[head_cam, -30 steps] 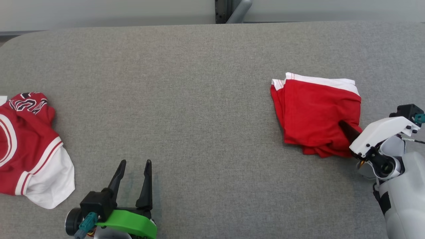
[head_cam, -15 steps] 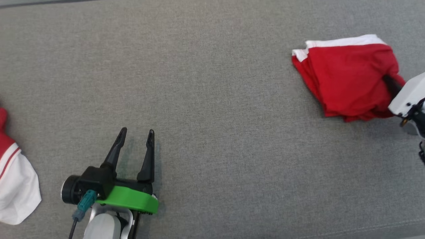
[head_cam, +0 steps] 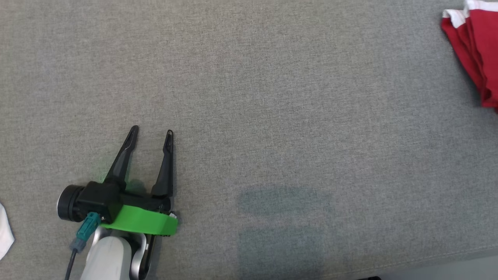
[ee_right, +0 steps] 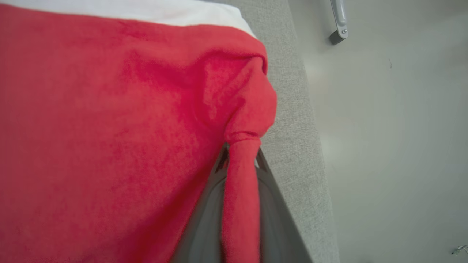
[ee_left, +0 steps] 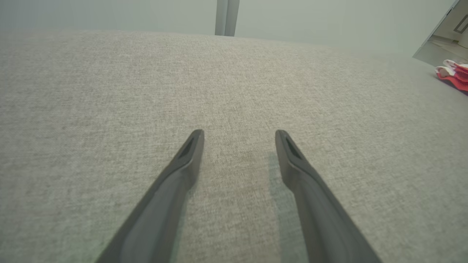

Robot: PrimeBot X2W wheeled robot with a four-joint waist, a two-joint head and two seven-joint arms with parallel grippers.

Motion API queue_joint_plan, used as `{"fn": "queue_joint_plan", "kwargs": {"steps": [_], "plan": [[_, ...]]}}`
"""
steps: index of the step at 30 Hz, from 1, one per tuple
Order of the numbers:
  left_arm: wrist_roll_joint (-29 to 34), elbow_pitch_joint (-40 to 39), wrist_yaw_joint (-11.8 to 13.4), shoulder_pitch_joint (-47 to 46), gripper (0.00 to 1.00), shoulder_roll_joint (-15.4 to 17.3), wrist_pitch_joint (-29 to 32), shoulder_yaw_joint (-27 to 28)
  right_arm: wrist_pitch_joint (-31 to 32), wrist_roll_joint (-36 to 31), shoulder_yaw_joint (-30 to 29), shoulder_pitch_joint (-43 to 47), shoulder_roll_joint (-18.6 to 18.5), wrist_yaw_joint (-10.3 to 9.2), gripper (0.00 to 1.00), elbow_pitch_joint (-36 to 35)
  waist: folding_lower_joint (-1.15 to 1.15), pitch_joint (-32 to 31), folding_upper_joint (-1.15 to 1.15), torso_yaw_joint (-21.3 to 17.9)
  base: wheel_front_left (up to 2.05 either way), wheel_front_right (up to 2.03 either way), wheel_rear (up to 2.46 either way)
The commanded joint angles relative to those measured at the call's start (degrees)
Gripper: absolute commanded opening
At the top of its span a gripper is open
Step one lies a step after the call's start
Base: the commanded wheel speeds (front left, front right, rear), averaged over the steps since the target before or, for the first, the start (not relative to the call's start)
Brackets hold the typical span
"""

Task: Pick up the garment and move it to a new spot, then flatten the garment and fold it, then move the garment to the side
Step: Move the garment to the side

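I see R fingers (ee_right: 272,219) clamped on a garment (ee_right: 109,128) fold by the table (head_cam: 272,116) edge; L fingers (head_cam: 123,155) spread wide.

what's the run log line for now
right gripper: shut on folded red garment with white band | left gripper: open, empty, over grey fabric table

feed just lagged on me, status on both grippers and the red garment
Left gripper open, empty, over table. Right gripper shut on a bunched fold of the red garment, near the table edge. White cloth corner far left, clear.
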Motion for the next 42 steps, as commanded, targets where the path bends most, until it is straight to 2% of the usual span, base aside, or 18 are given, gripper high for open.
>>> {"fn": "queue_joint_plan", "kwargs": {"steps": [1,4,5,6,11,13,17,20,22,23,28,32,36,42], "plan": [[-0.4,-0.2,0.3,0.3,1.00,0.6,0.0,0.3,-1.0,-1.0,0.7,-0.8,-1.5,-0.08,0.00,0.8,-0.01,0.6,0.00,0.9,0.00,0.00,0.00],[-0.8,-0.5,0.7,0.8,1.00,0.5,0.0,0.6,-3.5,-2.8,1.9,-1.7,-3.9,-0.08,0.00,2.5,-0.01,0.4,0.00,1.4,0.00,0.00,0.00],[-0.9,-0.6,0.7,1.0,1.00,0.5,0.0,0.6,-4.9,-4.0,2.3,-1.9,-4.6,-0.08,0.33,3.2,-0.01,0.2,0.00,1.5,0.00,0.00,0.00],[-1.1,-0.7,0.8,1.1,1.00,0.4,0.0,0.6,-5.8,-5.0,2.6,-2.0,-4.7,-0.09,1.00,4.2,-0.01,0.1,0.00,1.6,0.00,0.00,0.00],[-1.7,-0.9,1.3,1.7,1.00,-0.1,0.0,0.8,-10.4,-9.9,3.6,-4.3,-4.6,-0.09,1.00,7.6,-0.01,-1.2,0.00,1.0,0.00,0.00,0.00],[-2.2,-0.8,1.3,1.9,1.00,-0.3,0.0,1.1,-14.1,-11.5,2.1,-5.3,-4.4,-0.09,1.00,8.1,-0.01,-2.4,0.00,0.8,0.00,0.00,0.00],[-3.6,0.6,1.1,2.9,1.00,-0.6,0.0,2.2,-24.2,-11.5,-3.5,-5.5,-0.2,-0.07,1.00,8.3,-0.01,-6.8,0.00,0.7,0.00,0.00,0.00],[-4.4,2.2,0.9,3.5,1.00,-0.7,0.0,3.4,-30.2,-11.5,-5.7,-2.0,2.5,-0.08,1.00,6.6,-0.01,-10.9,0.00,1.3,0.00,0.00,0.00],[-4.6,2.9,0.9,3.8,1.00,-0.7,0.0,3.8,-31.7,-11.3,-6.1,-0.4,3.5,-0.08,1.00,5.7,-0.01,-12.2,0.00,1.5,0.00,0.00,0.00],[-5.2,4.4,0.8,4.4,1.00,-0.6,0.0,5.1,-34.5,-11.7,-6.7,3.3,5.0,-0.08,1.00,3.4,-0.01,-15.0,0.00,2.0,0.00,0.00,0.00],[-5.4,6.9,0.9,5.5,1.00,0.2,0.0,7.6,-37.5,-12.8,-8.4,12.1,8.0,-0.08,1.00,-3.1,-0.01,-19.2,0.00,2.6,0.00,0.00,0.00],[-5.2,8.9,0.7,6.6,1.00,0.7,0.0,9.6,-38.8,-15.5,-13.1,21.7,14.0,-0.08,1.00,-9.9,-0.01,-22.4,0.00,3.2,0.00,0.00,0.00],[-4.4,10.5,0.3,7.8,1.00,0.6,0.0,10.6,-39.5,-19.5,-16.6,32.1,22.1,-0.08,1.00,-17.7,-0.01,-25.3,0.00,3.9,0.00,0.00,0.00],[-3.2,10.4,0.0,10.5,1.00,-0.8,0.0,11.9,-39.8,-23.5,-17.1,42.6,32.0,-0.08,1.00,-25.4,-0.01,-27.4,0.00,4.0,0.00,0.00,0.00]]}}
